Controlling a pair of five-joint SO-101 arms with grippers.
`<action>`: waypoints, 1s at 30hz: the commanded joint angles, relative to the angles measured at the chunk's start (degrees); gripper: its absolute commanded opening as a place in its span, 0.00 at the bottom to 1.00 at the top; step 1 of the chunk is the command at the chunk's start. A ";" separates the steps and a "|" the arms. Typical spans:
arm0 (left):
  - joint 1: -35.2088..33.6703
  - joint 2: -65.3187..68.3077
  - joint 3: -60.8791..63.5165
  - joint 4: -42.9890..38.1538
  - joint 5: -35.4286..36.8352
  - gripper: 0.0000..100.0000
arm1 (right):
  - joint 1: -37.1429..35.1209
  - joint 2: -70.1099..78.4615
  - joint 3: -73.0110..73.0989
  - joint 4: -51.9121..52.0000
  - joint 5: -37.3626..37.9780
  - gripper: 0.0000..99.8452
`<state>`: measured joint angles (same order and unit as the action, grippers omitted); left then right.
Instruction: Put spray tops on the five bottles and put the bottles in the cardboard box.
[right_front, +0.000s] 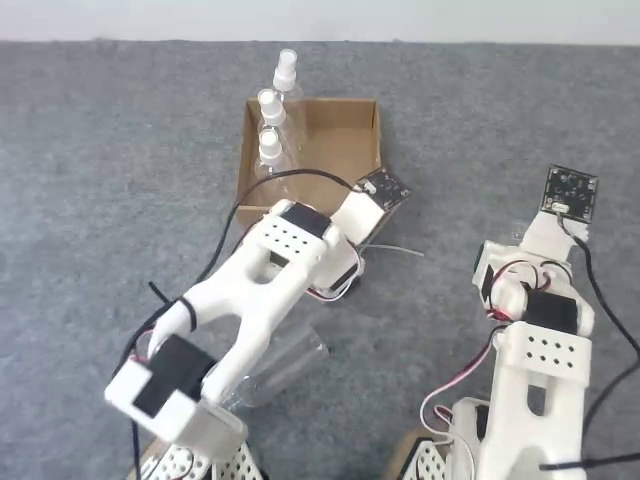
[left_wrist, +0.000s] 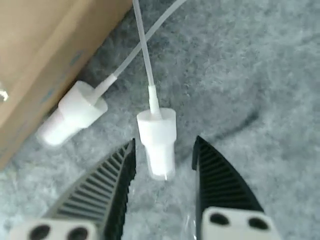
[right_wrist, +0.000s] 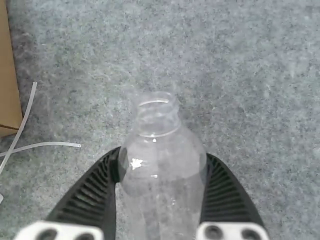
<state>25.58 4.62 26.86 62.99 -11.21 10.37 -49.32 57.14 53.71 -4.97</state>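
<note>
I have the left gripper (left_wrist: 165, 144) down over a white plastic spray top (left_wrist: 157, 142) that lies on the grey carpet-like surface (left_wrist: 260, 60), its thin dip tube (left_wrist: 142, 55) trailing away from it. The fingers (left_wrist: 112, 180) are apart, one on each side of the top, and I see no contact yet. A second white spray top (left_wrist: 75, 114) lies just beside the wall of the brown cardboard box (left_wrist: 35, 45). The right gripper (right_wrist: 162, 156) has its fingers clamped on the sides of a clear plastic bottle (right_wrist: 160, 170) with an open neck, not far from the box.

Three clear bottles capped with spray tops (right_front: 270, 105) stand in a row along the box's left wall, and another uncapped clear bottle (right_front: 290, 362) lies on the surface under the left arm. So I judge this to be the fourth bottle's turn. Next I need to close squarely on the top's body, lift it without snagging the tube, and feed that tube into the held bottle's neck.

The surface is plain grey all round, and beyond its far edge runs a pale wall (right_front: 400, 20).
</note>
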 joint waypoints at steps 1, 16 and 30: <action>0.35 0.62 -3.47 -2.99 0.88 0.18 | 0.75 -2.51 -0.97 -1.27 -0.35 0.08; 5.10 7.91 -7.69 -3.16 0.97 0.05 | 0.75 -2.51 -0.97 -1.27 -0.18 0.08; 9.23 2.99 -7.43 -1.14 1.76 0.02 | 0.84 -2.59 -0.97 -1.27 -0.18 0.08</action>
<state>35.08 12.35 20.09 60.88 -10.86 10.37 -49.32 57.14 53.63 -4.97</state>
